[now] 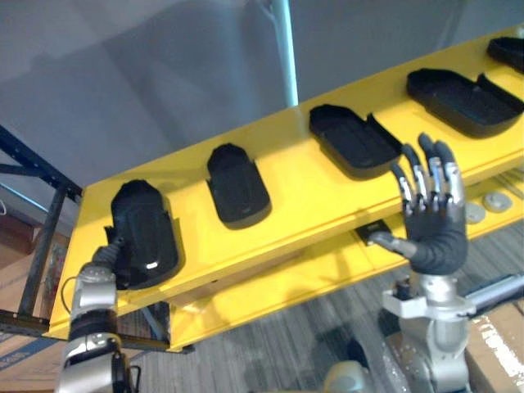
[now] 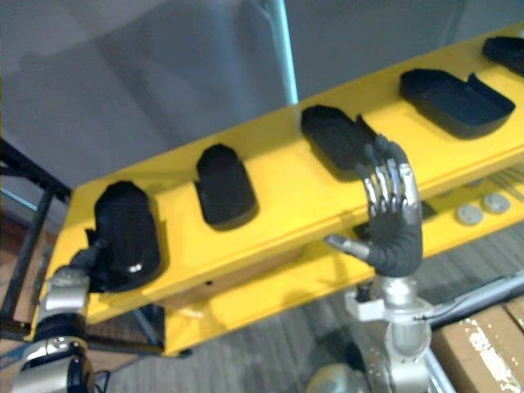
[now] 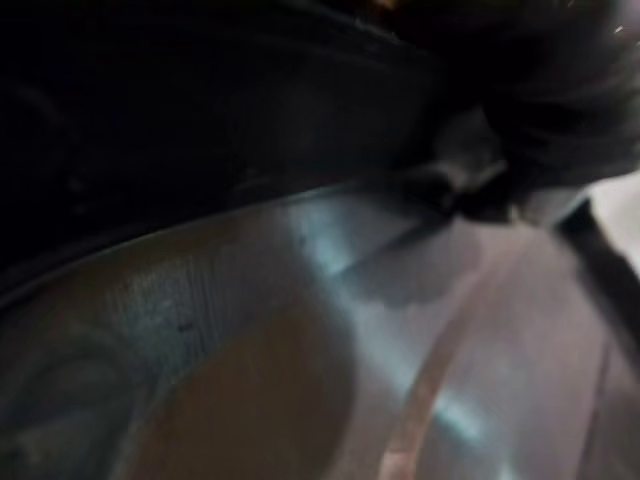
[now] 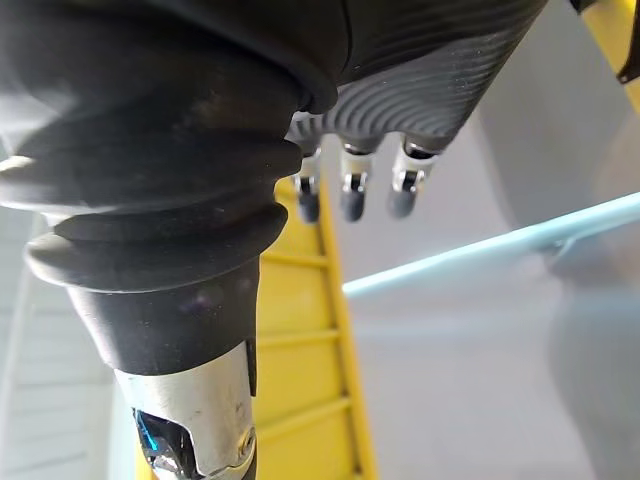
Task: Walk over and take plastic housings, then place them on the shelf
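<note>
Several black plastic housings lie in a row on the yellow shelf [image 1: 303,184]. The leftmost housing [image 1: 146,229] rests near the shelf's left end, and my left hand [image 1: 110,255] is against its left side, partly hidden by it. In the left wrist view that housing [image 3: 200,110] shows as a dark mass very close up. Further right lie a second housing [image 1: 237,187], a third [image 1: 352,139] and a fourth [image 1: 463,100]. My right hand [image 1: 434,221] is raised in front of the shelf edge, open with straight fingers [image 4: 350,195], holding nothing.
A lower yellow shelf level [image 1: 327,274] carries round grey discs [image 1: 495,201] and a small black part [image 1: 375,231]. A dark blue rack frame [image 1: 41,237] stands at the left. A cardboard box [image 1: 495,344] sits on the grey carpet at the lower right. A grey wall is behind.
</note>
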You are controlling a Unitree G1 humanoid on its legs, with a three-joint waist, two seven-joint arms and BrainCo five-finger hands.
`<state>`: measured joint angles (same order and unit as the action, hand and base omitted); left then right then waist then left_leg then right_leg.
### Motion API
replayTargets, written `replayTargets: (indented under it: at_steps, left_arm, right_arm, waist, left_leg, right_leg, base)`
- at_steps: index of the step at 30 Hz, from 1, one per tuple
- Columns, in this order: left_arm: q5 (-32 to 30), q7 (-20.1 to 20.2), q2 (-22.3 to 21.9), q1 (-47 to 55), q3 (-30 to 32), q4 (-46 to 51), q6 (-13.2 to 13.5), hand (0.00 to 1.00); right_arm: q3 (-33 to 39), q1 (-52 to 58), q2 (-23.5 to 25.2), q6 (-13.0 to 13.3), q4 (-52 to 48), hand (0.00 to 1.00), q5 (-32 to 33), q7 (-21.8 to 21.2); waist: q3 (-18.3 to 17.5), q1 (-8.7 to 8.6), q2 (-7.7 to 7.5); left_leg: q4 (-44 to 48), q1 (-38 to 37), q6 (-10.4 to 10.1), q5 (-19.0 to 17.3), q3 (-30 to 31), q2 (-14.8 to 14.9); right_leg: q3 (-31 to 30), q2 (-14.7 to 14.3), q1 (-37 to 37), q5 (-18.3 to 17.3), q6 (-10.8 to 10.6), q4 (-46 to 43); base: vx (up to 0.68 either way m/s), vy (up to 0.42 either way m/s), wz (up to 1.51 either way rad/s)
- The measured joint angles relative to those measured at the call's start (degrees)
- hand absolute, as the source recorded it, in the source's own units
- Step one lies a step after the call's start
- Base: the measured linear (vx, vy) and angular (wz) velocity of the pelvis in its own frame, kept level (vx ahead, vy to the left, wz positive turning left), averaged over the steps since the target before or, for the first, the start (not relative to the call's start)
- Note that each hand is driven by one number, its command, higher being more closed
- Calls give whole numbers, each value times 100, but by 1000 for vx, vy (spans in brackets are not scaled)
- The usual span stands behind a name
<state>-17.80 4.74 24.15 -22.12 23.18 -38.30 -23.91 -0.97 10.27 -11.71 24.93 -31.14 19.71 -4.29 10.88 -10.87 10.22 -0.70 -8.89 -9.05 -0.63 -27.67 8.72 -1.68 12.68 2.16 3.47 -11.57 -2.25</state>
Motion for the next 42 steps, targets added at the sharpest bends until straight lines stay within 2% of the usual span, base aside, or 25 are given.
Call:
replayTargets:
  at_steps: [8, 10, 16, 24, 25, 29, 35, 42]
  left_arm:
    - [-43, -137, 1, -81, 88, -16, -1, 100]
    - [-61, -142, 19, -219, 88, -98, 4, 100]
    - [-73, -178, 53, -396, 34, -123, 9, 100]
    - [-124, -183, 484, -848, -462, -327, 16, 100]
    - [-129, -185, 523, -914, -523, -339, 1, 0]
    - [-127, -270, 568, -1066, -649, -346, -22, 0]
    - [-25, -879, 702, -1557, -653, -353, -440, 0]
    - [328, -2298, 742, -1947, -652, -361, -685, 0]
  right_arm:
    - [49, -24, -70, -90, -68, 0, 265, -442]
    - [-10, -27, -162, -272, -192, 0, 336, -797]
    - [-638, -257, -438, -521, -237, 0, 432, -1545]
    - [-1381, -816, -601, -791, -238, 0, 415, -1552]
    - [-1436, -878, -627, -799, -238, 0, 415, -1525]
    - [-1549, -951, -683, -914, -234, 0, 411, -1380]
    - [-1714, -936, -681, -951, -235, 0, 357, -1294]
    - [-1944, -925, -680, -896, -216, 0, 245, -1068]
  waist:
    - [157, -101, 38]
    - [194, -104, 9]
    - [311, -107, -73]
    - [498, -97, -147]
    - [528, -91, -149]
    - [596, -96, -168]
    - [744, -112, -342]
    - [870, -104, -529]
  left_leg:
    - [1, 6, 13, -7, -117, -26]
    - [14, 45, 14, -8, -125, -32]
    - [40, 48, 16, -8, -101, -38]
    - [130, 317, 55, 13, 77, -54]
    - [130, 338, 57, 18, 84, -55]
    - [136, 403, 58, 22, 142, -57]
    - [148, 538, 63, 45, 148, -48]
    - [189, 612, 62, 44, 173, -12]
  right_leg:
    - [-137, 2, 110, 2, -3, -31]
    - [-159, 4, 181, 3, -6, -88]
    - [-151, 17, 184, 1, -8, -134]
    - [-15, 85, 349, -12, -10, -251]
    - [-13, 85, 377, -12, -10, -272]
    - [20, 94, 432, -41, -6, -328]
    - [10, 87, 590, -48, -1, -399]
    - [26, 63, 623, -46, 2, -400]
  base:
    - [-15, -16, -7]
    - [0, 0, 0]
    - [-5, -3, 1]
    - [-30, -18, 11]
    - [-9, -16, 4]
    - [-1, -14, 6]
    - [0, 0, 0]
    - [-1, -4, 1]
